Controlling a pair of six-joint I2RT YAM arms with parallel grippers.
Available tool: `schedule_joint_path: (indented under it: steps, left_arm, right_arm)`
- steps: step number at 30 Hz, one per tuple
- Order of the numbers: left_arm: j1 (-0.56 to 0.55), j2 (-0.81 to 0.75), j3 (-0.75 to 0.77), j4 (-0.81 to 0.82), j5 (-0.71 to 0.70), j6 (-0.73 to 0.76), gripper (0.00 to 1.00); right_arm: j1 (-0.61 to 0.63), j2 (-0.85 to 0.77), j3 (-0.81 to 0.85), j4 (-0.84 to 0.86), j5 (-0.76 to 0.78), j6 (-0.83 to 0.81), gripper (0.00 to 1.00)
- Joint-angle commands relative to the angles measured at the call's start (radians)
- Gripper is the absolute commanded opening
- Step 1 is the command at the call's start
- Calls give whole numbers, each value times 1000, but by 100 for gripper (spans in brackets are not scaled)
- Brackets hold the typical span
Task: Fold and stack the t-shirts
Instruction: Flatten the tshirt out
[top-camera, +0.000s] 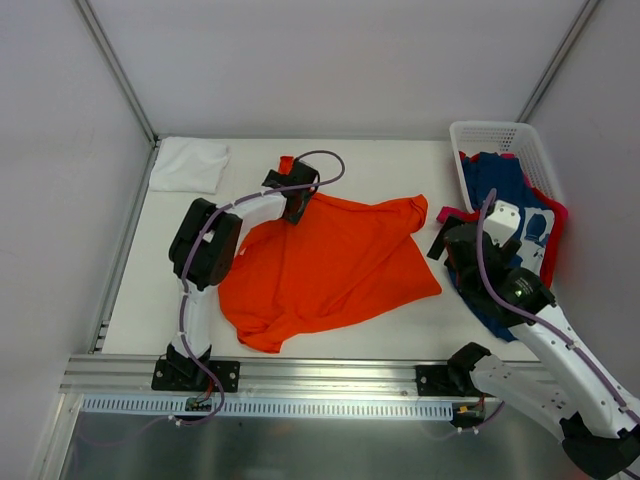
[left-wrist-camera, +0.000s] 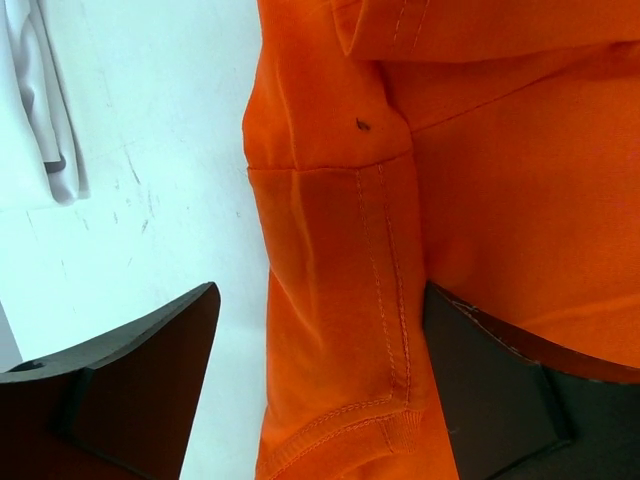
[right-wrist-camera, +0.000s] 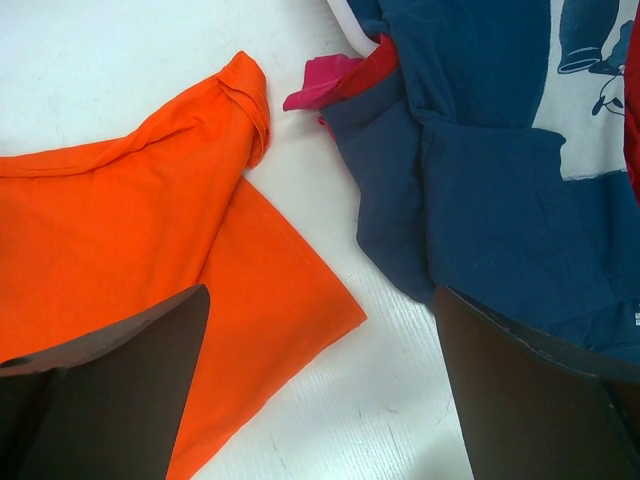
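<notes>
- I see a white table (top-camera: 145, 290) inside pale grey walls (top-camera: 330, 60), with a metal rail (top-camera: 320, 375) along the near edge where both arms are bolted.
- A white lattice basket (top-camera: 487, 127) sits at the far right corner.
- The orange t-shirt (top-camera: 335, 270) lies spread and rumpled across the middle of the table.
- The white t-shirt (top-camera: 190, 163) is folded at the far left corner, well apart from the orange one.
- The navy t-shirt (top-camera: 500, 180) spills out of the basket onto the table, and the pink-red t-shirt (top-camera: 450, 213) peeks out beside it.
- My left gripper (left-wrist-camera: 320, 300) is at the far edge of the orange t-shirt with its jaws spread wide.
- A stitched sleeve (left-wrist-camera: 340, 330) lies between its jaws, not pinched. The right-hand finger (left-wrist-camera: 500, 390) sits against the cloth and the other stands over bare table.
- My right gripper (right-wrist-camera: 322, 295) is also spread wide and holds nothing. It hangs over the strip of table between the orange t-shirt's corner and the navy t-shirt.
- I cannot tell whether the finger over the navy t-shirt touches it.
- The navy t-shirt carries a white print (right-wrist-camera: 590, 80), a cartoon-like figure, only partly in view. I can read no lettering on it.
</notes>
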Motion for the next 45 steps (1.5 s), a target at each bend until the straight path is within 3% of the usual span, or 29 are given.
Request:
schedule_joint_path:
  steps: [1, 6, 10, 11, 14, 17, 24, 27, 29, 33, 35, 38, 42, 45]
  left_arm:
    - [9, 31, 31, -48, -45, 16, 81]
    - [11, 37, 41, -51, -68, 11, 67]
    - [18, 42, 54, -53, -84, 8, 44]
    - [20, 42, 57, -54, -88, 8, 32]
    - [29, 48, 76, -62, -111, 8, 12]
    - [40, 48, 96, -63, -117, 14, 0]
    - [77, 42, 162, -77, -115, 72, 0]
    - [110, 43, 194, -80, -114, 98, 2]
    - [132, 53, 214, -83, -108, 105, 12]
    - [190, 83, 252, -88, -88, 114, 56]
    - [238, 106, 277, -94, -80, 114, 73]
    - [313, 134, 312, -108, -74, 83, 90]
    - [353, 105, 352, -175, -68, -18, 91]
    - [310, 15, 332, -177, 46, -66, 91]
  right_arm:
    - [4, -20, -3, -1, 30, 8, 99]
    - [4, -25, -22, 10, 30, 8, 99]
    - [4, -19, -42, 24, 29, 8, 99]
    - [4, -17, -45, 28, 30, 8, 100]
    - [4, -10, -53, 39, 32, 7, 100]
    - [4, -2, -57, 48, 36, 4, 99]
    - [6, 29, -71, 78, 41, -10, 100]
    - [4, 49, -74, 88, 42, -15, 100]
    - [4, 58, -76, 97, 45, -16, 99]
    - [4, 86, -77, 111, 53, -29, 99]
    - [6, 102, -79, 120, 55, -35, 100]
    - [4, 125, -77, 127, 59, -46, 100]
    - [4, 155, -82, 151, 59, -58, 100]
    - [3, 201, -85, 241, 16, -107, 99]
